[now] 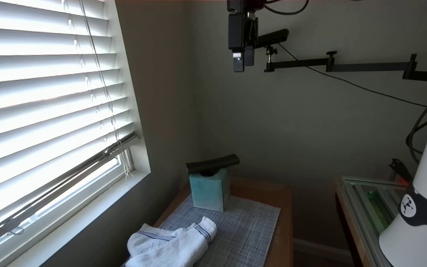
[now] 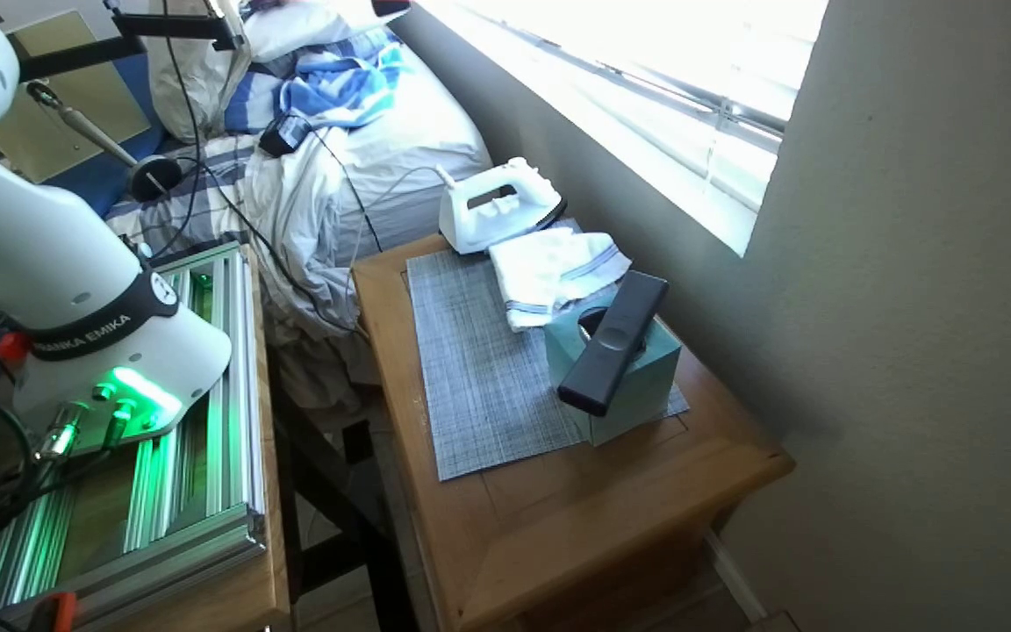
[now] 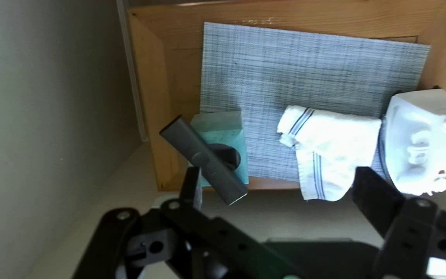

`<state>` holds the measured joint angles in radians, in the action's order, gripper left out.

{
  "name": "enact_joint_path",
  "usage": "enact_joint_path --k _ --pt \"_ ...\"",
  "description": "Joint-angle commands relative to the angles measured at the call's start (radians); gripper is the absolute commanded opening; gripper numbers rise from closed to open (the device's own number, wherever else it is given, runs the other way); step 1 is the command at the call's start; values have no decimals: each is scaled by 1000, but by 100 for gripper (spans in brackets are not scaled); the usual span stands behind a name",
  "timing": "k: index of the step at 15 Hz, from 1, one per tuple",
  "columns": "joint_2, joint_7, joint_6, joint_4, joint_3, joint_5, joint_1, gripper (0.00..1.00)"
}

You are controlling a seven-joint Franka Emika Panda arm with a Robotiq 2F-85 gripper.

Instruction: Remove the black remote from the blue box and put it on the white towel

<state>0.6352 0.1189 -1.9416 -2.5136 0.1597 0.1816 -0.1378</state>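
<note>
The black remote (image 1: 213, 164) lies across the top of the blue box (image 1: 207, 191), over its round dark opening, with both ends overhanging. The remote (image 2: 613, 347) and box (image 2: 637, 411) also show in the other exterior view, and the wrist view shows the remote (image 3: 203, 157) slanted over the box (image 3: 219, 123). The white towel (image 1: 172, 243) with blue stripes lies folded beside the box; it also shows in the wrist view (image 3: 335, 139). My gripper (image 1: 244, 63) hangs high above the table. In the wrist view its fingers (image 3: 278, 176) are wide apart with nothing between them.
A white iron (image 2: 501, 211) stands beside the towel, at the mat's end. A grey woven mat (image 2: 488, 386) lies under the things on the wooden table (image 2: 558, 518). A wall and a window with blinds (image 1: 50, 92) run along the table's side. A black camera arm (image 1: 369, 67) is at the back.
</note>
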Motion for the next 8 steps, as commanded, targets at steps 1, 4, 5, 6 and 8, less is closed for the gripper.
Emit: enact_joint_path --k 1,4,5,6,8 --pt "-212 90 -92 93 69 28 -14 100" --pt "-376 156 -139 139 103 -5 -6 100" --pt "-439 148 -161 151 100 11 -15 100" --pt "-488 147 -173 166 98 12 -18 100" --pt "-570 130 -175 195 86 11 -23 100"
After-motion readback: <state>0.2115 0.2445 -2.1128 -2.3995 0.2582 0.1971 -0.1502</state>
